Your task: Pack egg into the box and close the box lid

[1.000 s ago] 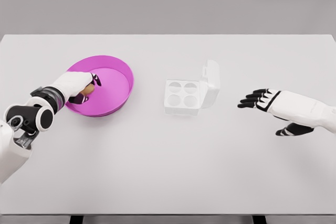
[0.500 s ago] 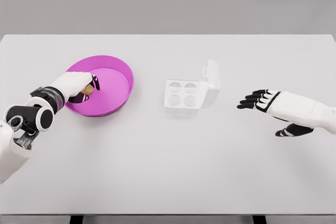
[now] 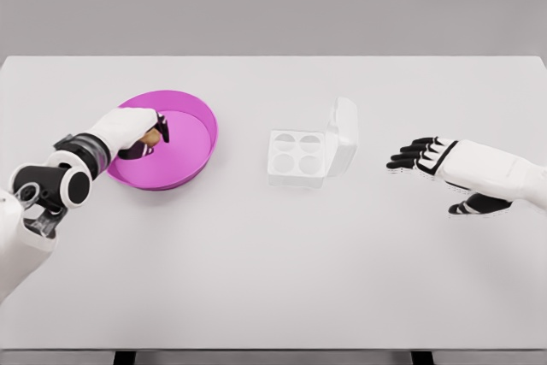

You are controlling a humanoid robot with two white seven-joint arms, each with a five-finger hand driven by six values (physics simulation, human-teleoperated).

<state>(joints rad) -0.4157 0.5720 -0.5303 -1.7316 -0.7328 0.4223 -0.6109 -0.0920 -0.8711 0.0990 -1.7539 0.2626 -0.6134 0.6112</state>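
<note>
Egg (image 3: 151, 137): brown, held over the left part of the pink dish (image 3: 192, 156), mostly hidden by the fingers; only a small patch is seen.
Left hand (image 3: 137, 132): curled around the egg; how firmly it is held cannot be told.
Right hand (image 3: 430, 158): fingers spread, nothing held, hovering over the table (image 3: 273, 279) to the right of the box.
Box (image 3: 299, 158): white, four round cups, all empty; lid (image 3: 344, 134) stood open on the right side.
Step judged: egg picked, carry to box not yet made.
Risk, slip: a smooth round shell could be lost from a partial grip during the carry.
Risk, dish: the rim could be clipped if the hand is moved across too low.
Risk, box: a light box could be shoved or tipped by an off-centre placement.
Risk, lid: it could be knocked shut before the egg is seated.
</note>
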